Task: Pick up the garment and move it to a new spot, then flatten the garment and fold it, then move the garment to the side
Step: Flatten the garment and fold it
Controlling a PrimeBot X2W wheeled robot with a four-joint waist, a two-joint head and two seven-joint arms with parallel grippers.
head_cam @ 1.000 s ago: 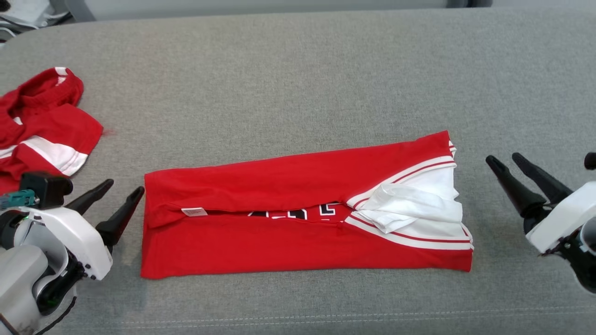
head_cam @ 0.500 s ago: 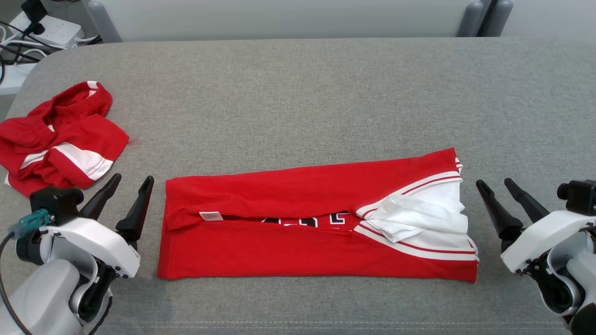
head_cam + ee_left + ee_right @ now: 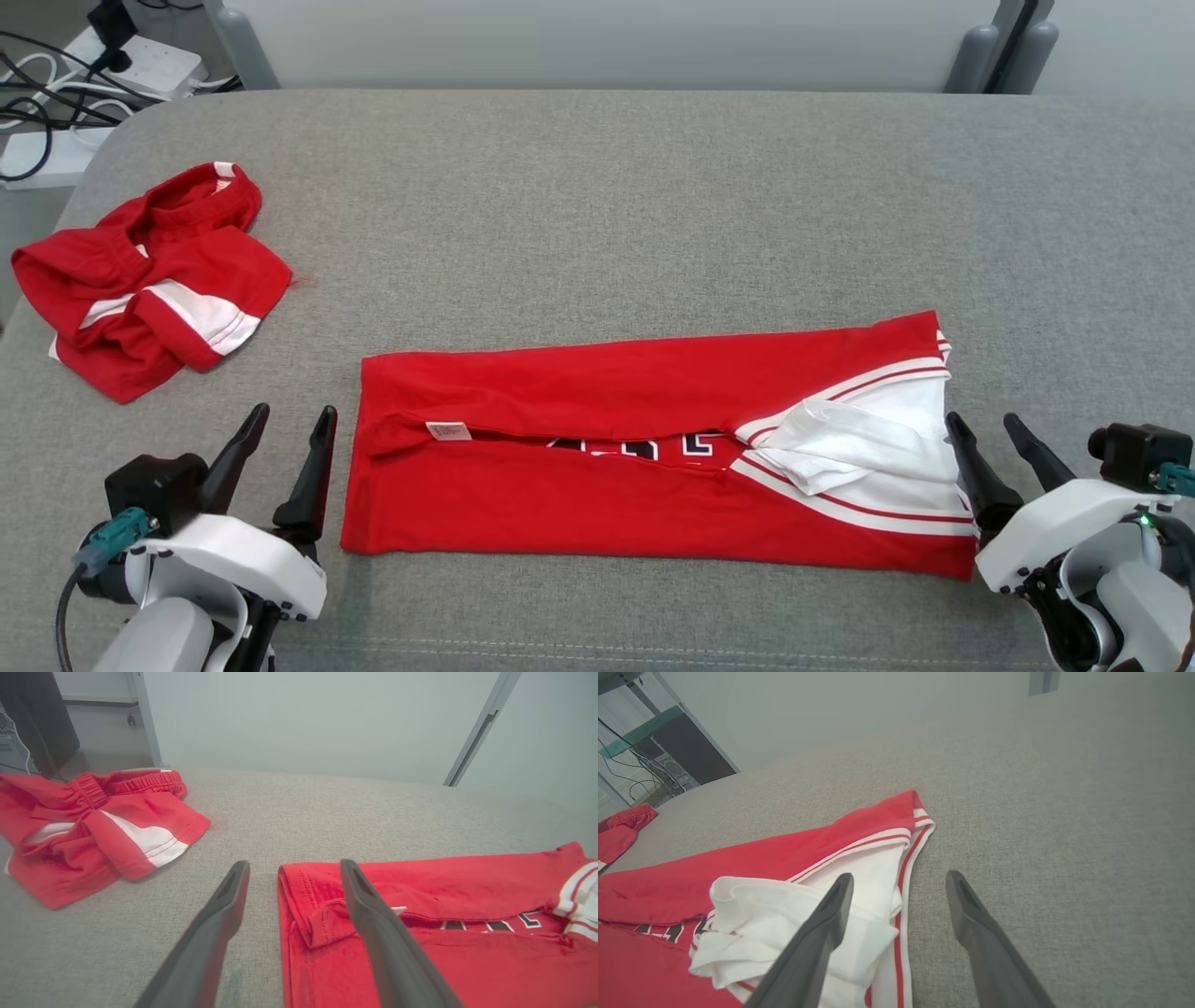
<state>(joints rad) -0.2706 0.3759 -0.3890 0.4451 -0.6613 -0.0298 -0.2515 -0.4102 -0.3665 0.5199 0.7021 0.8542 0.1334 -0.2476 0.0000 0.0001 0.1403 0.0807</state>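
While the garment [image 3: 579,495] lies on grey fabric [image 3: 597,205], a pale wall [image 3: 597,37] rises beyond.

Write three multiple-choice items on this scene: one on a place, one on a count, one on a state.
1. The crumpled shorts lie: A) left of the shirt B) right of it C) on it.
2. Red garments on the grey surface: A) one B) two C) three.
3. The shirt is: A) hanging B) balled up C) folded flat in a long strip.
1 A: they sit far left, apart from it. 2 B: shirt and shorts only. 3 C: its long sides lie folded inward.
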